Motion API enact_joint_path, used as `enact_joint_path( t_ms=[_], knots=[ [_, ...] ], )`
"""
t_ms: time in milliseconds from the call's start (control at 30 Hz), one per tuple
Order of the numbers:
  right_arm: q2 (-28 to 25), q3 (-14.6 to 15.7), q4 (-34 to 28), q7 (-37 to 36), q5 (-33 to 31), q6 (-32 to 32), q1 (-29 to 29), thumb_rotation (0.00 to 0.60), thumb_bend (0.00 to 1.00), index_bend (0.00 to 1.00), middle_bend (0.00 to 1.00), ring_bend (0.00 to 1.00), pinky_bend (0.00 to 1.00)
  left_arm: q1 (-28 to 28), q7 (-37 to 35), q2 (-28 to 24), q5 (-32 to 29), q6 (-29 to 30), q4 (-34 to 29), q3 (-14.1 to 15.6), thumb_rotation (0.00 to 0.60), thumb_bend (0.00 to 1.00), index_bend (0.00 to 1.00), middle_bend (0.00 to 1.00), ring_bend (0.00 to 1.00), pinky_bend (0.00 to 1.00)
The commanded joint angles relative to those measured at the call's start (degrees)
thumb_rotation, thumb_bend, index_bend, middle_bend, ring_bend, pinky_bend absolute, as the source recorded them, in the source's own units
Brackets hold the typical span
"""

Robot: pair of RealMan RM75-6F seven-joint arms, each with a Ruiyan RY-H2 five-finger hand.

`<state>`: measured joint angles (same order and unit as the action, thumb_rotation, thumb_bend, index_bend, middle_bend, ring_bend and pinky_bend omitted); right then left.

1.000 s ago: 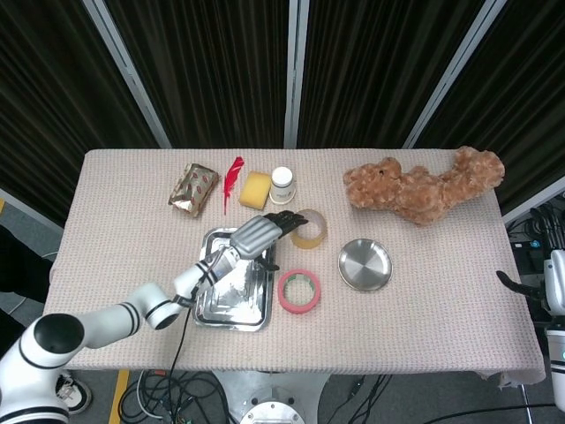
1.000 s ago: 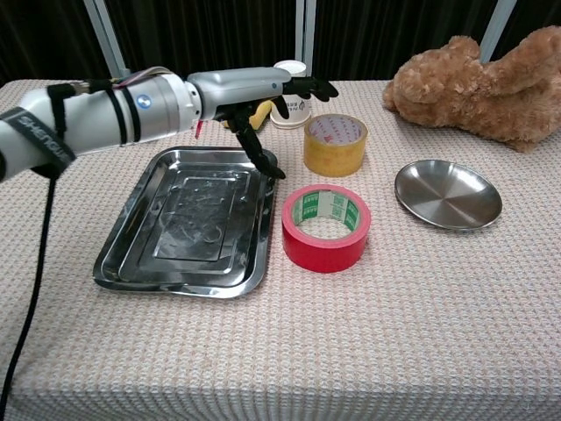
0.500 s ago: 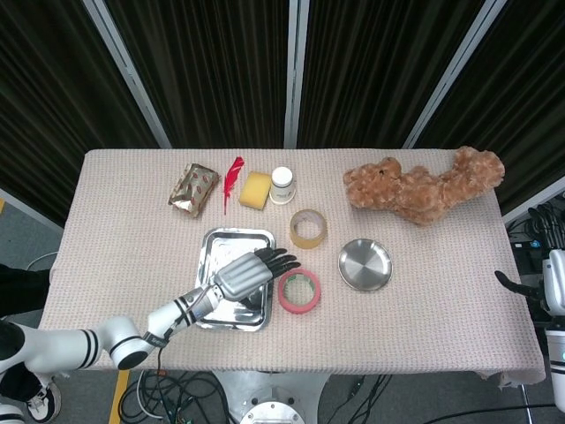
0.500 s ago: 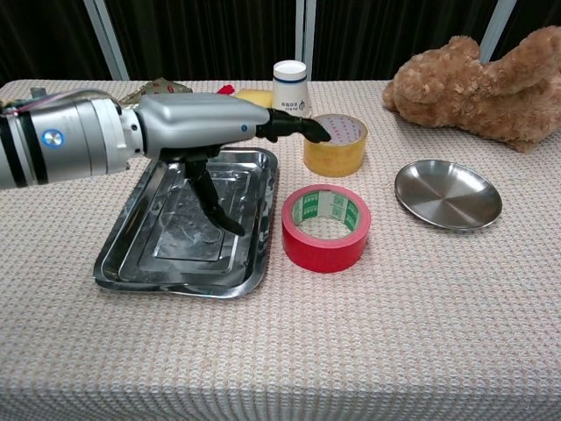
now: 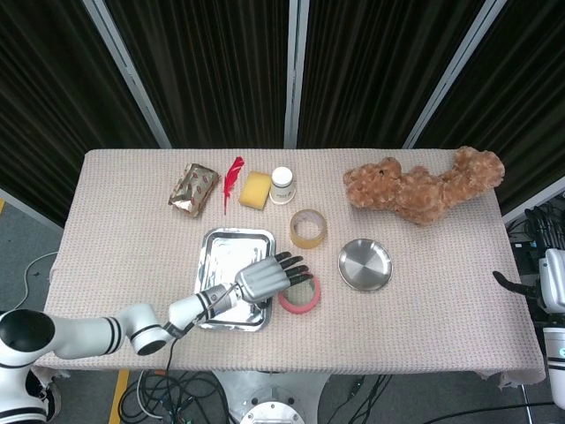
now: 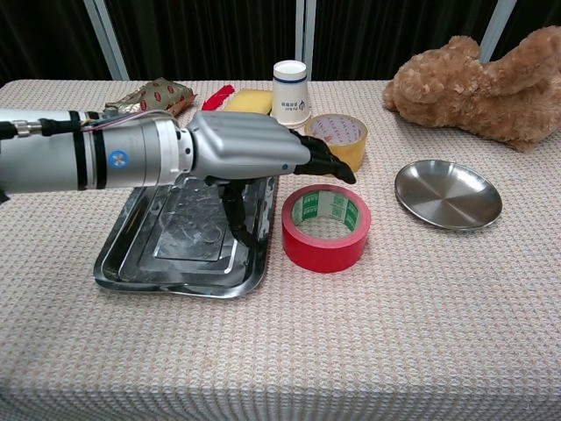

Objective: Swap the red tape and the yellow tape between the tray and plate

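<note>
The red tape [image 5: 300, 293] [image 6: 326, 226] lies flat on the cloth between the steel tray [image 5: 226, 249] [image 6: 175, 256] and the round steel plate [image 5: 365, 264] [image 6: 448, 195]. The yellow tape [image 5: 308, 228] [image 6: 344, 140] lies on the cloth just behind it. Both tray and plate hold nothing. My left hand [image 5: 267, 277] [image 6: 250, 153] hovers over the tray's right edge with its fingers stretched apart toward the red tape's far-left rim and its thumb pointing down; it holds nothing. Only part of my right hand [image 5: 510, 282] shows, off the table's right edge.
Along the back edge lie a brown teddy bear [image 5: 419, 187] [image 6: 478, 74], a white paper cup [image 5: 282, 185] [image 6: 290, 91], a yellow sponge [image 5: 256, 189], a red feather [image 5: 233, 179] and a snack packet [image 5: 194, 188]. Bare cloth spreads across the front.
My left hand has drawn back from beside the yellow tape toward the front, then moved right and lower, its fingers now reaching over the red tape's left rim. Both tapes stayed put.
</note>
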<state>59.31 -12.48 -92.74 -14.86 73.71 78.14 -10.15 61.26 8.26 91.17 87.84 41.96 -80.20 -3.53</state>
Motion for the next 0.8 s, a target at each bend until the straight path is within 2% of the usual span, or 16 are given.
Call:
enact_joint_path(
  t_ms=[33,300,533,800],
  knots=[
    [0.04,-0.03,0.05,0.0,-0.1,-0.17,-0.03,0.6,0.06,0.0,0.0,0.0,0.0,1.37,-0.19,0.0,0.8,-0.98,0.02,-0.53,0.6,0.06,0.09,0.09,0.02,0.14],
    [0.1,0.4,0.49,-0.65,0.02,-1.48,-0.17,0.6,0.06,0.0,0.0,0.0,0.0,5.61,-1.14,1.42,1.48,-5.33,1.7,-1.33,0.6,0.07,0.1,0.09,0.02,0.14],
    [0.06,0.63,0.76,-0.93,-0.2,-2.17,-0.11,0.6,0.06,0.0,0.0,0.0,0.0,7.77,-1.61,2.29,2.77,-5.91,4.31,-1.41,0.6,0.08,0.12,0.1,0.02,0.14],
    [0.12,0.77,0.85,-0.98,-0.68,-2.92,-0.09,0.6,0.06,0.0,0.0,0.0,0.0,8.93,1.05,3.25,3.15,-6.89,5.69,-0.36,0.6,0.08,0.13,0.11,0.02,0.14]
  ],
)
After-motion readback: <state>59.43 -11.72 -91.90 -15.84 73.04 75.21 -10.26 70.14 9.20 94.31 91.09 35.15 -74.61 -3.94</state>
